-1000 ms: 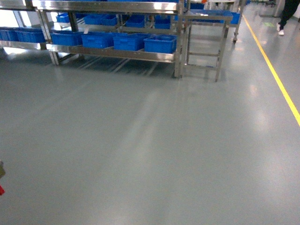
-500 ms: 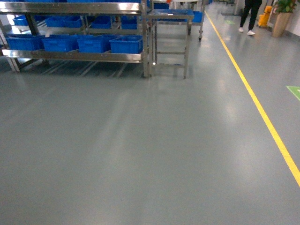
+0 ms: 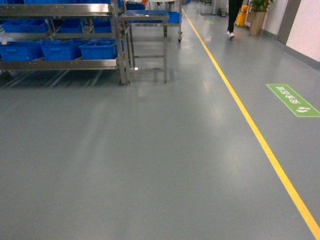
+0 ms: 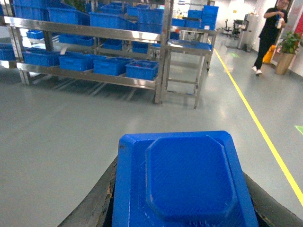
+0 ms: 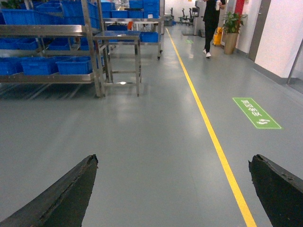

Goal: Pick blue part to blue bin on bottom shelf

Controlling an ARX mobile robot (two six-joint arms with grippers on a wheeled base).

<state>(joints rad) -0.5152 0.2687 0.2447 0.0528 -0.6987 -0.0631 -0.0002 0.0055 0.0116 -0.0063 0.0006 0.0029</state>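
Observation:
The blue part (image 4: 184, 182) fills the bottom of the left wrist view, and my left gripper (image 4: 180, 191) is shut on it, with a dark finger showing on either side. My right gripper (image 5: 173, 163) is open over bare grey floor with nothing between its fingers. Neither gripper shows in the head view. The bottom shelf (image 3: 65, 64) of the steel rack stands far off at the upper left and carries a row of blue bins (image 3: 99, 49). The same shelf (image 4: 94, 76) and bins (image 4: 142, 70) appear in the left wrist view. I cannot tell which bin is the task's.
A small steel table (image 3: 145, 20) stands right of the rack. A yellow floor line (image 3: 250, 125) runs down the aisle, with a green floor mark (image 3: 292, 100) beyond it. A person (image 3: 232, 15) walks far ahead near a potted plant (image 3: 257, 15).
The head view has swung to the right: the rack has slid toward the left edge, the yellow line has moved toward the middle, and the green floor mark has come into view.

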